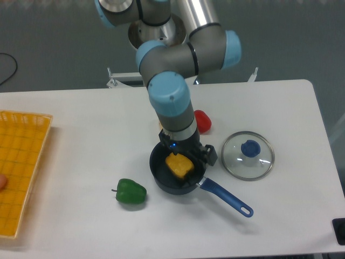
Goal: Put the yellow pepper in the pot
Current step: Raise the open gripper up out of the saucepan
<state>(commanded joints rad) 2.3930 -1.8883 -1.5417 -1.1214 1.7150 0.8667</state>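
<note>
**Operator:** Walk me through it, biggest thing first.

**Observer:** You have the white table (280,108) filling most of the view, and your arm (170,97) comes down from the top centre, its wrist pointing straight down over the pot (161,181). At the far left edge lies a yellow-orange mesh tray (21,167).

**Operator:** And the pot itself?

**Observer:** It sits near the middle of the table, dark and round, with its blue handle (226,197) running out to the lower right. The glass lid (248,155) with the blue knob lies flat to the right of it, apart from the pot.

**Operator:** Where is the yellow pepper?

**Observer:** Your yellow pepper (179,164) is inside the pot's rim, directly under the gripper (180,156).

**Operator:** Are the fingers on it?

**Observer:** You cannot read that from here. The wrist hides the fingers from above, so whether they are clamped on the pepper or spread off it, I cannot tell. The gripper body is low over the pot's opening, right above the pepper.

**Operator:** Anything smaller?

**Observer:** The green pepper (131,191) lies to the left of the pot, just clear of it. The red pepper (203,121) peeks out behind the arm, beyond the pot.
</note>
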